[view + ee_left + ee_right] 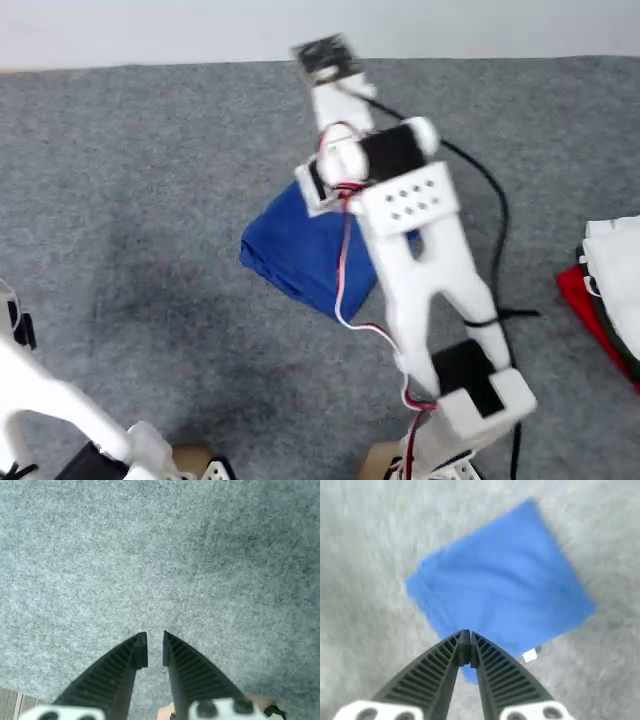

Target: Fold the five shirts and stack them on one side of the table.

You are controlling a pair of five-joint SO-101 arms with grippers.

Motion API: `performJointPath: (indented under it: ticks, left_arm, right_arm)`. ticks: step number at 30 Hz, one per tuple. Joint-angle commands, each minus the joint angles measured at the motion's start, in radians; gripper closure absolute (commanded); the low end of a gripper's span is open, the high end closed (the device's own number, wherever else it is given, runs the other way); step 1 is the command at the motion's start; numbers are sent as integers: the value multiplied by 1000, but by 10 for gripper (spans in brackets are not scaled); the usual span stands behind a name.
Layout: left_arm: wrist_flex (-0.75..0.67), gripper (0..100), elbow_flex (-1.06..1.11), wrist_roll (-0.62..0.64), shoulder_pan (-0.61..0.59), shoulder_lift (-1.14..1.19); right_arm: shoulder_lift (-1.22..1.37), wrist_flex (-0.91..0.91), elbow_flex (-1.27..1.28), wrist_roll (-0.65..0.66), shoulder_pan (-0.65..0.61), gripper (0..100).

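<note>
**Right gripper point(470, 647) hanging closed above the folded blue shirt point(295, 255); left gripper point(155, 650) pointing at the grey table cover point(150, 200).**
The blue shirt is lying folded near the middle of the table cover, well apart from the stack of white, dark and red shirts point(610, 290) sitting at the table's right edge. The right gripper is hovering over one corner of the blue shirt, tips touching, nothing visible between them. The left gripper is showing a narrow gap between its tips.

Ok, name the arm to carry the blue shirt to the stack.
Right, likely: the right claw hangs over the blue shirt, with the stack on its side; the left claw is over bare mat.
</note>
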Motion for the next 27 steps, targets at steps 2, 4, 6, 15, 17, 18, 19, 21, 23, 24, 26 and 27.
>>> performJointPath:
  ticks: [2, 4, 6, 15, 17, 18, 19, 21, 23, 24, 26, 27]
  left_arm:
    - [20, 931, -5, -2, -2, -35]
    - [20, 931, -5, 0, -3, -35]
    - [20, 931, -5, 2, -5, -35]
    - [-46, 931, 105, 115, -5, -35]
    - [-60, 931, 147, 117, -8, -35]
    - [-58, 931, 165, 117, -8, -35]
    - [-58, 931, 182, 117, -8, -35]
    - [-63, 931, 203, 117, -8, -35]
    - [-66, 931, 203, 115, -8, -35]
    - [-72, 931, 200, 115, -8, -35]
    - [-86, 931, 199, 115, -3, -35]
    - [-92, 931, 199, 115, -3, -35]
  right_arm:
    - [-73, 25, -43, -261, 24, 988]
    - [-47, 74, -43, -364, 13, 985]
    - [-4, 117, -43, -522, 8, 983]
    - [122, 79, -44, -896, -1, 983]
    - [163, 56, -44, -895, -1, 956]
    - [183, 53, -44, -895, -1, 920]
    - [202, 51, -44, -893, -1, 868]
    - [236, 51, -46, -887, -1, 737]
    - [263, 48, -48, -862, -7, 615]
    - [278, 47, -49, -858, -15, 572]
    - [308, 33, -49, -856, -31, 546]
    - [328, 18, -49, -856, -39, 548]
